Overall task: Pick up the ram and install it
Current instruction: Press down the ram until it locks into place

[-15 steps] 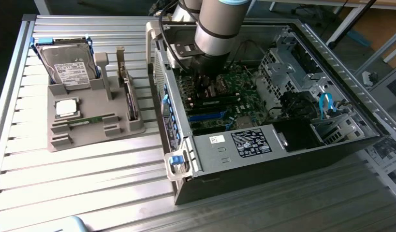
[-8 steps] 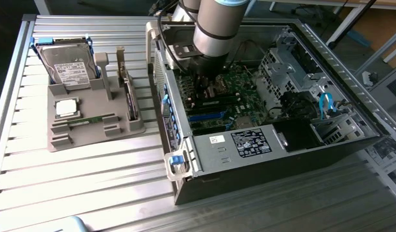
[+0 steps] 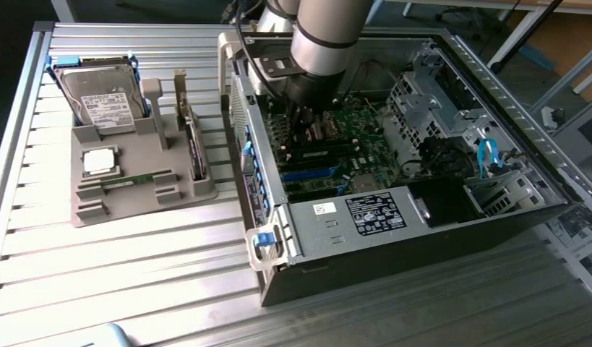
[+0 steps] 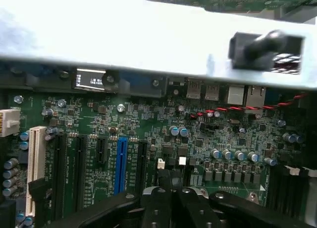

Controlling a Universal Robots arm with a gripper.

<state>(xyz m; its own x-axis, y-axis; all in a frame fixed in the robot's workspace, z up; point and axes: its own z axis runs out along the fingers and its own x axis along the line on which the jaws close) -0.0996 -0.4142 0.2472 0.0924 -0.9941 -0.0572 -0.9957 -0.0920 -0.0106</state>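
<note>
The ram [image 3: 131,181], a thin green stick, lies flat in the front slot of the grey holder [image 3: 93,210] on the table, at the exterior view's left. My gripper [image 3: 310,121] is far from it, reaching down inside the open computer case [image 3: 373,217] just above the green motherboard [image 3: 358,137]. In the wrist view the black fingertips [image 4: 158,200] meet over the motherboard [image 4: 148,119], so the gripper [image 4: 171,186] is shut. I see nothing between them.
The holder also carries a silver hard drive [image 3: 103,101], a square processor chip [image 3: 98,160] and upright cards [image 3: 191,141]. Long black and blue slots [image 3: 310,163] run across the board. The case walls, drive cage [image 3: 421,94] and cables [image 3: 486,155] hem in the arm.
</note>
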